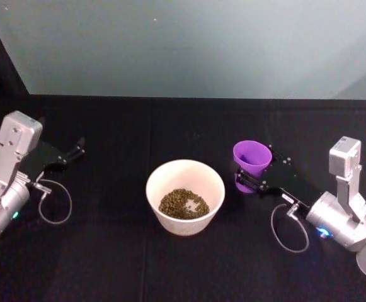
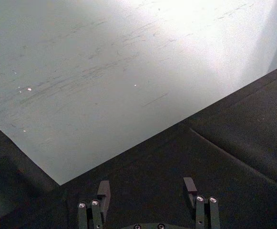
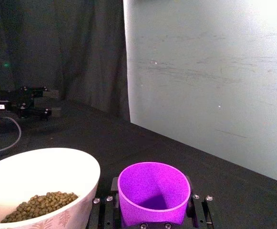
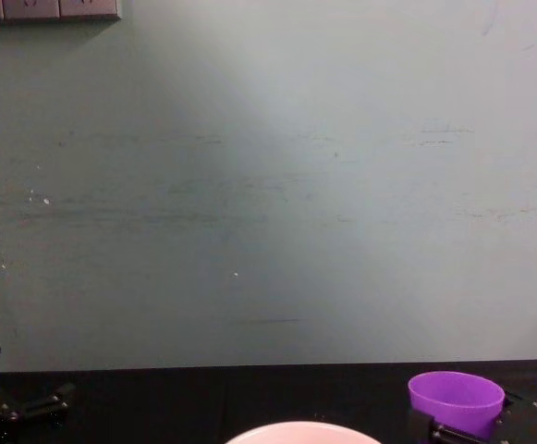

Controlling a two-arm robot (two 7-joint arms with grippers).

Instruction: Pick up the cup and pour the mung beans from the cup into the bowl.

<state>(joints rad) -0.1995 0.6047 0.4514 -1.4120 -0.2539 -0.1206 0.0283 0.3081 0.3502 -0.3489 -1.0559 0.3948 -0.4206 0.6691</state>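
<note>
1. We saw the right arm reach in from the right across the black bench (image 1: 107, 264), its right pincer (image 1: 253, 177) clamped around the purple cup (image 1: 252, 158).
2. The cup stood upright just right of the bowl (image 1: 185, 195), apart from it, mouth up.
3. The left arm sat at the bench's left side, its left pincer (image 1: 75, 150) spread open and holding nothing, well apart from the bowl.
4. From the head view we saw mung beans (image 1: 183, 204) heaped in the bowl.
5. The right wrist view let us look into the cup (image 3: 152, 193); its inside showed purple, with no beans visible.
6. The chest view caught the cup (image 4: 456, 400) from the side, beside the bowl's rim (image 4: 300, 432).
</note>
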